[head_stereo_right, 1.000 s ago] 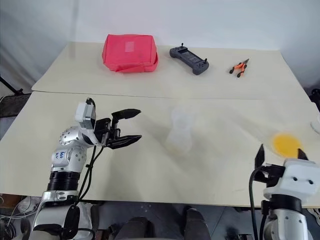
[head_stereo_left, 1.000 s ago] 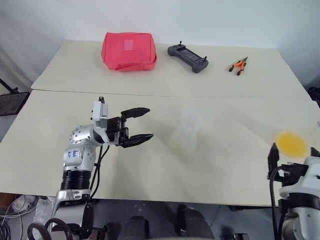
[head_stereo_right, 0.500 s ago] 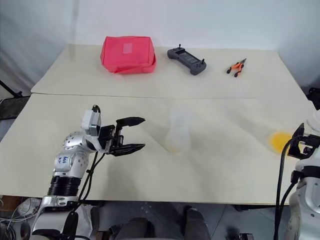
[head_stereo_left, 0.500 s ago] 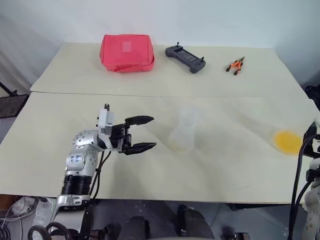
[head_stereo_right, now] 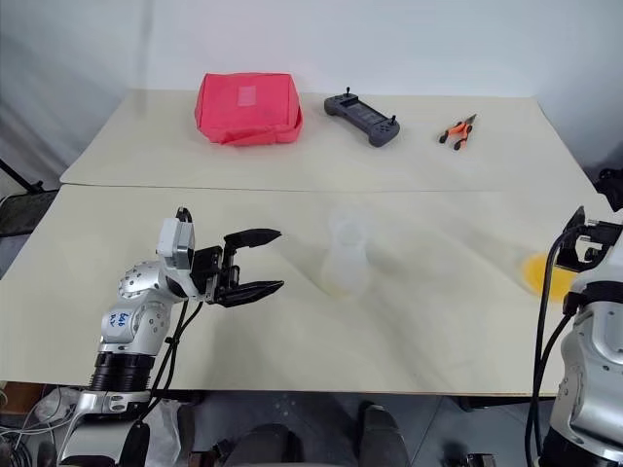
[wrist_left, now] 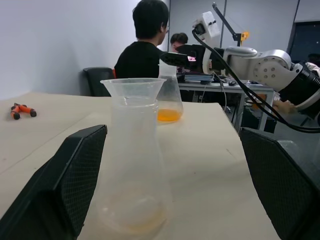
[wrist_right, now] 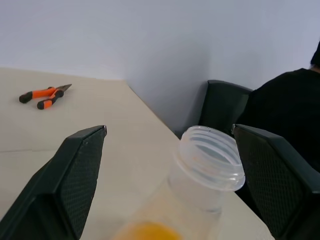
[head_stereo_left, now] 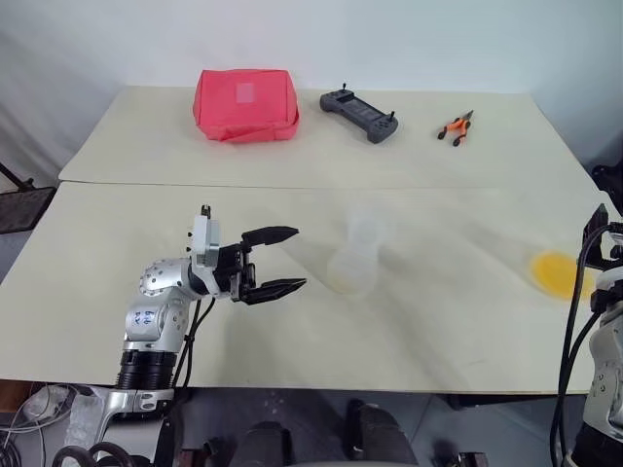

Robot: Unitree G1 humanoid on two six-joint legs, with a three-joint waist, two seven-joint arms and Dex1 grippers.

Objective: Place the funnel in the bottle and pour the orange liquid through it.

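Broadly, the cream table (head_stereo_left: 438,321) spans both head views, with a red pouch (head_stereo_left: 246,102) at its 11 o'clock edge, a dark handheld controller (head_stereo_left: 361,115) at 12 and orange-handled pliers (head_stereo_left: 457,126) near 1 o'clock.

Left arm: bent low at 8 o'clock, forearm upright, wrist turned so the left gripper (head_stereo_left: 275,261) points level toward 3 o'clock, fingers spread wide and empty, aimed at the bottle (head_stereo_left: 355,258) standing upright near the table's centre, just apart from it. The funnel (wrist_left: 133,88) sits in its neck, seen in the left wrist view, which also shows a faint orange tint at the bottle's base.

Right arm: raised at the 3 o'clock edge, right gripper (wrist_right: 170,175) released, fingers well apart on either side of a clear threaded-neck container (wrist_right: 207,165) without touching it. The orange liquid (head_stereo_left: 555,273) lies in that container, at 3 o'clock.

Seated people in dark tops appear beyond the table in both wrist views.
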